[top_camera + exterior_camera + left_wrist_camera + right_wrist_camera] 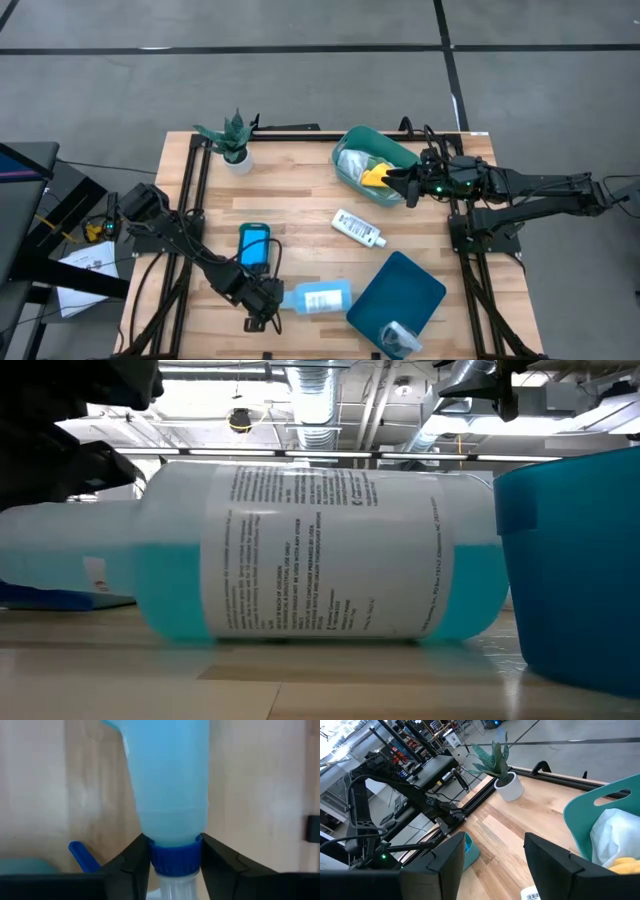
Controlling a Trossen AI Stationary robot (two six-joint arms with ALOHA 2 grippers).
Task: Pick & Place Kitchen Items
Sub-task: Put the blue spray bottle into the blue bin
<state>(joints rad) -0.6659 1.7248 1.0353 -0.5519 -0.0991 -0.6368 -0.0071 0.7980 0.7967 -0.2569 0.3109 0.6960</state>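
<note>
The pale-blue spray bottle (320, 297) lies on its side on the wooden table near the front edge, and fills the low view (320, 550). My left gripper (268, 298) is shut on its neck end. My right gripper (405, 183) is open and empty at the near rim of the teal tub (352, 140), which holds white and yellow cloths (615, 840). A blue object (254, 246) and a small white bottle (358, 228) lie flat on the table. A crinkled silver cup (400, 337) sits on a teal tray (397, 290). My left gripper pinches the spray bottle's blue screw collar (175, 857) between its two fingers, one on each side of the neck. The fingers come down from above. The bottle's body (320, 630) rests on its side on the table.
A small potted plant (232, 138) stands at the far left. The teal tray's wall (570, 570) stands just right of the spray bottle. Bare wood shows in the table's middle (300, 195).
</note>
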